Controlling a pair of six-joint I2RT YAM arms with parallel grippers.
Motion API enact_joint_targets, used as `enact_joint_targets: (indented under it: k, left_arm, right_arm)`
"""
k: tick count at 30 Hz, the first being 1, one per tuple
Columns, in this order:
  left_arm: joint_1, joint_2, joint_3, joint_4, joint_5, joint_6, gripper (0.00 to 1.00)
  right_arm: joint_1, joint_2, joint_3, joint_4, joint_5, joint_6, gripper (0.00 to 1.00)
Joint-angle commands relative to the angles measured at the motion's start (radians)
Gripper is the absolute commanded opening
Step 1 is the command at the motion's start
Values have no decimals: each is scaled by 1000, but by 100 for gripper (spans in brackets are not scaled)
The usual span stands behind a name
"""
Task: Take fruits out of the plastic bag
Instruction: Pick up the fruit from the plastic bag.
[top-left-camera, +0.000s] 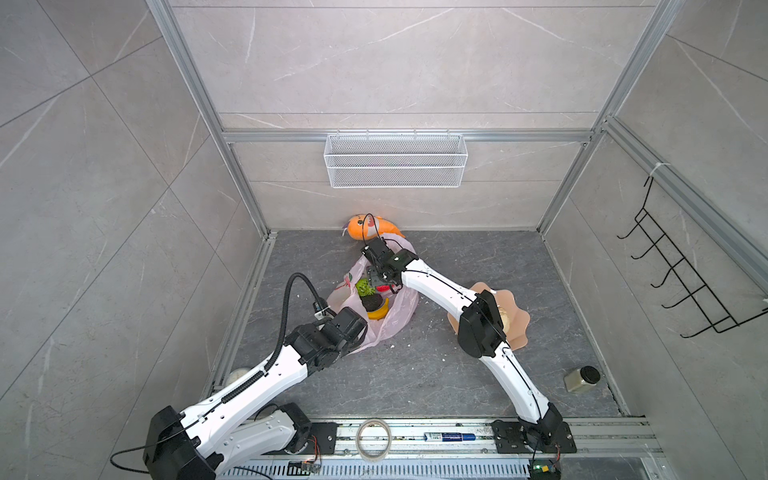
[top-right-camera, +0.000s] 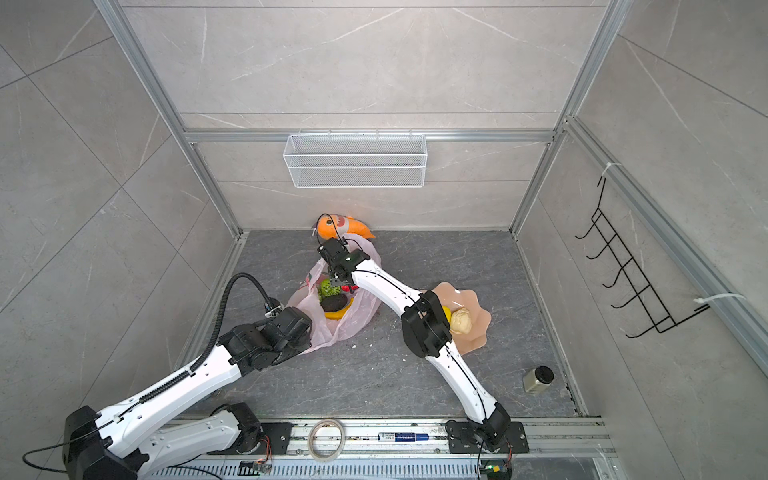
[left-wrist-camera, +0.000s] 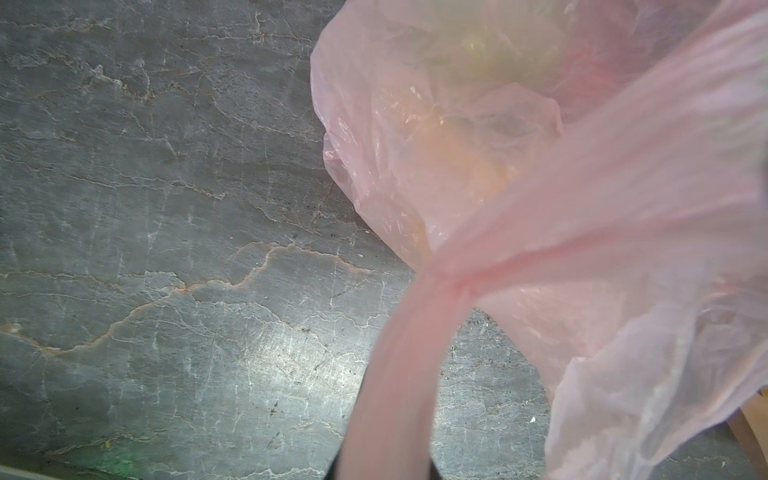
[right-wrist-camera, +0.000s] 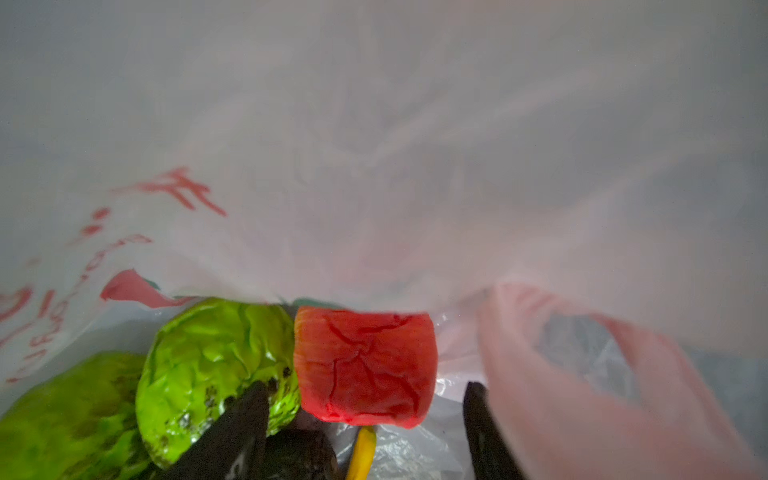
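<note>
The plastic bag (top-left-camera: 394, 318) lies near the middle of the table (top-left-camera: 415, 374), mouth upward, with an orange plush shark (top-left-camera: 365, 226) at its 12 o'clock and a peach plate (top-right-camera: 473, 305) at its 3 o'clock. The film is thin, limp and slippery, and is judged likely to be dragged along with anything lifted. It is therefore best held by its twisted handle, at the bag's 7 o'clock. There the left gripper (left-wrist-camera: 386, 465) appears pinched shut on it, though the view is blurred.

Inside the bag a green bumpy ball (right-wrist-camera: 216, 365), a dark avocado (right-wrist-camera: 299, 453), a banana (right-wrist-camera: 363, 453) and a red piece (right-wrist-camera: 365, 365) are seen. The red piece looks light, soft and wrinkled, so a gentle squeeze across its flanks is advised. The right gripper (right-wrist-camera: 365, 388) is spread wide, straddling it, with nothing held.

On the plate a beige lumpy piece (top-right-camera: 460, 321) and a yellow piece (top-right-camera: 446, 311) are already set out.
</note>
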Motion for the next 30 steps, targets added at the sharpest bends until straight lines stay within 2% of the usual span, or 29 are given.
enact_joint_targets:
  k: [1, 8, 21, 25, 30]
  left_arm:
    - [5, 8, 26, 20, -2, 24, 0]
    - [6, 17, 45, 32, -7, 40, 0]
    - [5, 28, 51, 27, 1, 46, 0]
    - [5, 24, 51, 21, -4, 45, 0]
    - [5, 36, 55, 22, -2, 45, 0]
  right_arm:
    - [-3, 77, 71, -60, -22, -14, 76]
    - [-8, 152, 170, -110, -32, -10, 76]
    - [-20, 188, 167, -110, -24, 21, 76]
    - [-20, 181, 146, -74, -35, -1, 72]
    - [-20, 127, 76, -21, -50, -26, 63]
